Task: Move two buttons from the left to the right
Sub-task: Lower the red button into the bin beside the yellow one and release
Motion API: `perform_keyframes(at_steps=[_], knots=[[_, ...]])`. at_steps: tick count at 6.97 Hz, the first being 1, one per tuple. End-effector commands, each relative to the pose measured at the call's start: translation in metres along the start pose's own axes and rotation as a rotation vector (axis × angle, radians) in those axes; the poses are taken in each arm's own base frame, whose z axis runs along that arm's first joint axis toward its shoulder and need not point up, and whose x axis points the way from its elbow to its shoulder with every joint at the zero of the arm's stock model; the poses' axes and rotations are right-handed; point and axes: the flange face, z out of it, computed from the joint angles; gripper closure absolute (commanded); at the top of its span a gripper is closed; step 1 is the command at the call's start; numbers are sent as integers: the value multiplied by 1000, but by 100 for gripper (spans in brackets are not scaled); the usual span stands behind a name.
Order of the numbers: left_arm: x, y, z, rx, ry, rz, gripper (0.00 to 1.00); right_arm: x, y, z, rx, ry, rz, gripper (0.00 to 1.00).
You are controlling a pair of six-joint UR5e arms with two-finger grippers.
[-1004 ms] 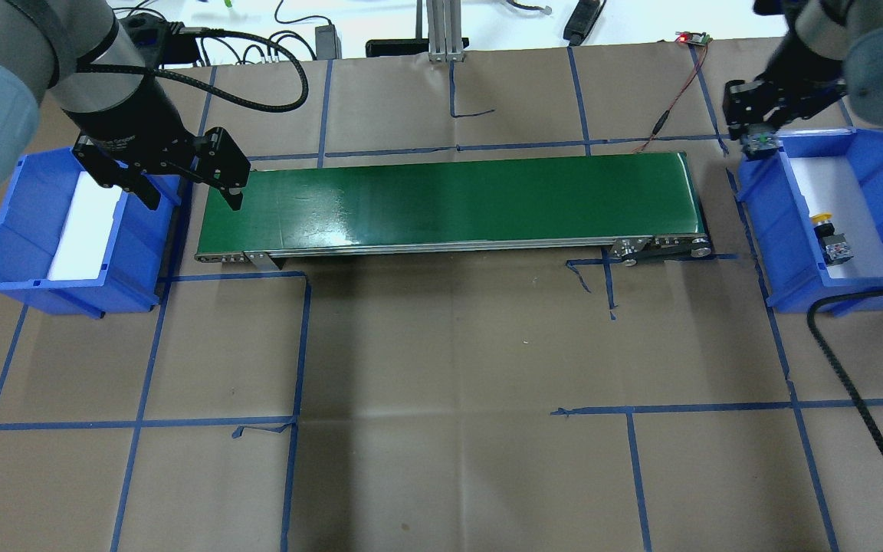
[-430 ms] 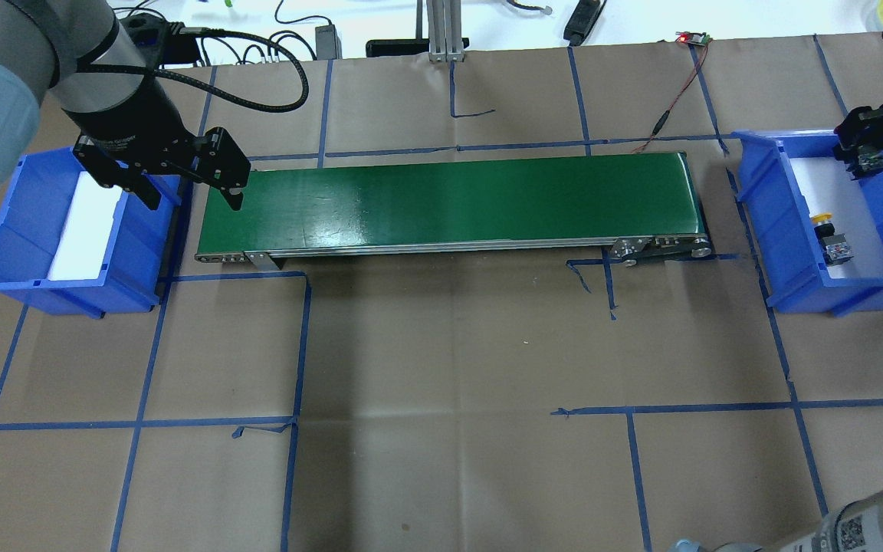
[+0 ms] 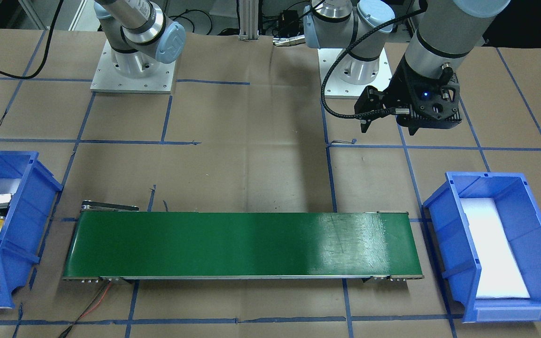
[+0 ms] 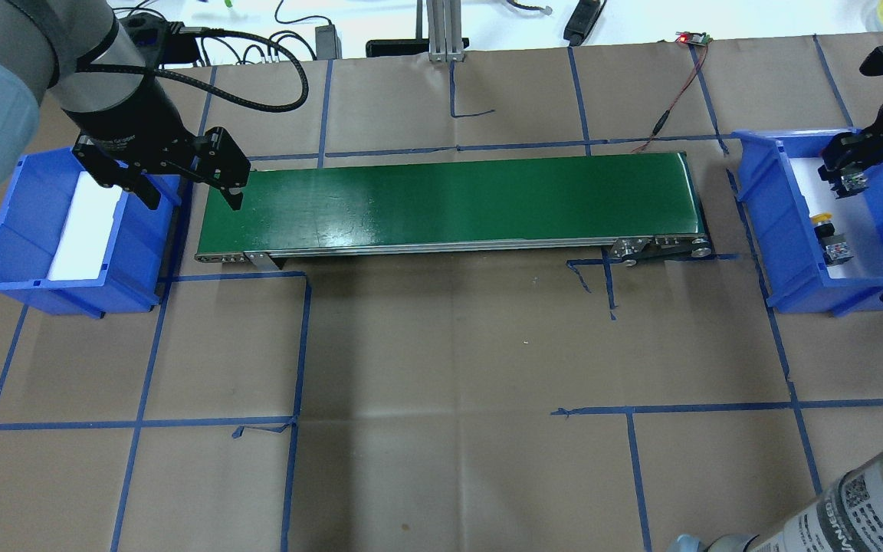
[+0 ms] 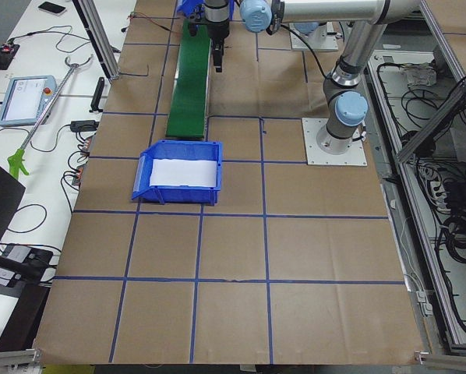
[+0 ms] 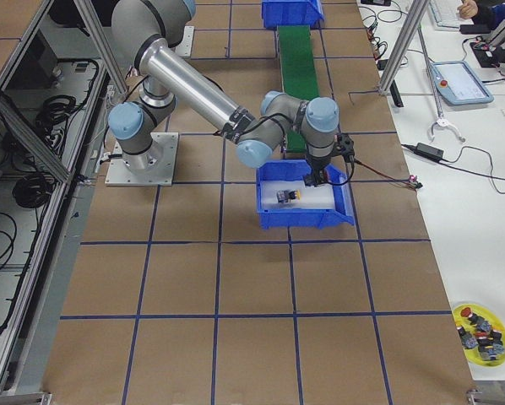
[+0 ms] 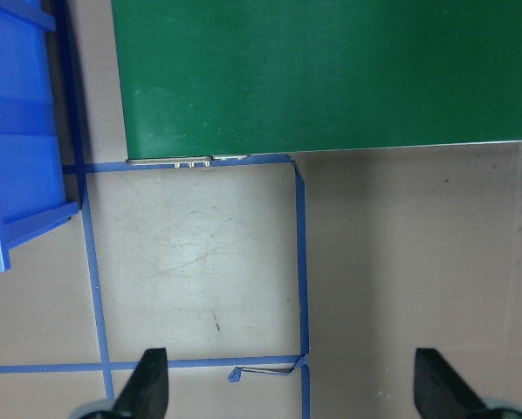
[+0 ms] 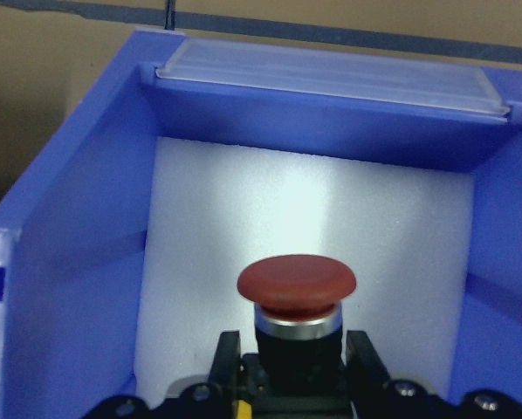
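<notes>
The right gripper (image 4: 846, 178) hangs over the right bin (image 4: 754, 201), clamped on the red button (image 8: 296, 284), whose base is hidden between the fingers (image 8: 228, 351). The yellow button (image 4: 830, 236) lies on the bin's white foam, at the gripper's 6 o'clock in the overhead view. The left gripper (image 4: 194, 201), jaws apart, hangs at the 9 o'clock end of the green belt (image 4: 449, 199)

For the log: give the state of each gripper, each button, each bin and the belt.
left gripper, open, empty.
right gripper, shut on red button.
red button, gripped over the right bin.
yellow button, lying on its side in the right bin.
left bin, only white foam inside.
conveyor belt, nothing on it.
</notes>
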Motion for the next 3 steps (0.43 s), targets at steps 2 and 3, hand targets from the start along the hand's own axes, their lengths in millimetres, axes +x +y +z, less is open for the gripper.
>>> perform_keyframes(at_steps=[2, 3], knots=[[0, 0, 0, 0, 0, 0, 0, 4, 2, 30, -40, -23, 12, 96], [0, -1, 1, 0, 2, 0, 0, 7, 0, 41, -51, -32, 14, 96]])
